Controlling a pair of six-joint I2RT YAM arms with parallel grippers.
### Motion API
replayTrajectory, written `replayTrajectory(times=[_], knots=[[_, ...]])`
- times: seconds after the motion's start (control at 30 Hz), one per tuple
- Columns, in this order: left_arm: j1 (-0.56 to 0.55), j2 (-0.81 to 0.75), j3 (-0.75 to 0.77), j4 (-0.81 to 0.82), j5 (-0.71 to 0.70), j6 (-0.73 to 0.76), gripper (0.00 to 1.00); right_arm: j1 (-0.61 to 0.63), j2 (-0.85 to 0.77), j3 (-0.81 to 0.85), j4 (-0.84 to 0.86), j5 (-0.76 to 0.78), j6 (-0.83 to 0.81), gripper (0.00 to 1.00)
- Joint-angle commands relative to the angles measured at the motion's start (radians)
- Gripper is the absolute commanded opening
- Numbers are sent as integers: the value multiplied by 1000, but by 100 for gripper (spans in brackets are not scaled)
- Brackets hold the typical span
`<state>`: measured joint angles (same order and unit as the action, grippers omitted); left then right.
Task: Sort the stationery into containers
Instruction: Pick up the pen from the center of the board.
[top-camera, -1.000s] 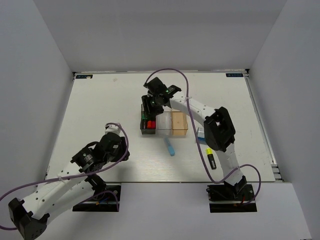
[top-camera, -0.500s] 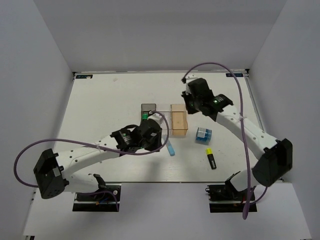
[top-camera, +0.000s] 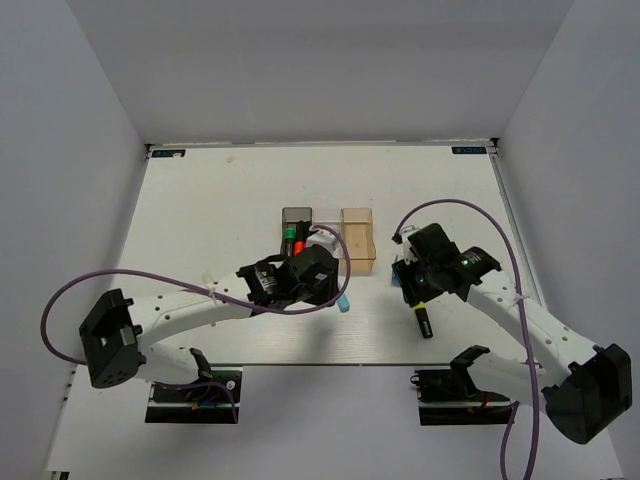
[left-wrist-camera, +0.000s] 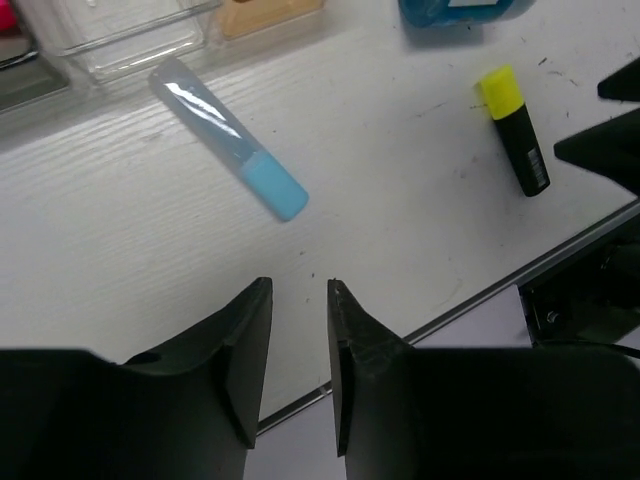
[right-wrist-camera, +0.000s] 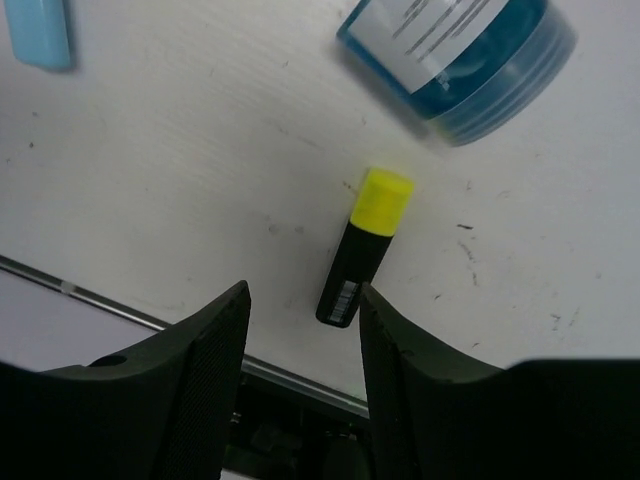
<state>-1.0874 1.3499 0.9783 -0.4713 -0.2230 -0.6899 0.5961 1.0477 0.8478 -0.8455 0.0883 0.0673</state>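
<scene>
Your right gripper (right-wrist-camera: 303, 295) hangs released over the yellow-capped highlighter (right-wrist-camera: 360, 265); your left gripper (left-wrist-camera: 300, 287), parted and empty, hovers near the blue stick (left-wrist-camera: 235, 155)

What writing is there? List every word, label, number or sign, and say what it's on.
Nothing can be read.
Blue block, white label: printed lines, blurred.
Yellow-capped highlighter, white patch near its black end: too small.
Far-corner stickers: too small.
</scene>
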Motion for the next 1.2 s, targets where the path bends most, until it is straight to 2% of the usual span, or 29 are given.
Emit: replayTrajectory(times=[0.0, 0.03, 0.07, 0.17, 0.4, 0.9, 1.13, 1.17], knots=[[-2, -122, -21, -41, -104, 0, 40, -4, 12, -45, -9, -77, -6, 51], [0, -159, -48, -55, -117, 3, 42, -7, 20, -56, 15, -75, -4, 54], [3, -191, -56, -76, -152, 3, 49, -9, 43, -76, 23, -111, -7, 54], [11, -267, -98, -122, -186, -3, 61, -16, 93, -82, 42, -102, -15, 54], [29, -414, -203, -179, -214, -31, 73, -48, 210, -70, 60, -93, -8, 54], [95, -566, -317, -245, -207, -60, 76, -137, 379, -49, 86, -44, -24, 58], [99, -586, -331, -262, -210, -69, 76, -168, 423, -52, 117, -59, -34, 58], [100, -590, -334, -260, -211, -69, 76, -171, 429, -55, 120, -62, -34, 55]])
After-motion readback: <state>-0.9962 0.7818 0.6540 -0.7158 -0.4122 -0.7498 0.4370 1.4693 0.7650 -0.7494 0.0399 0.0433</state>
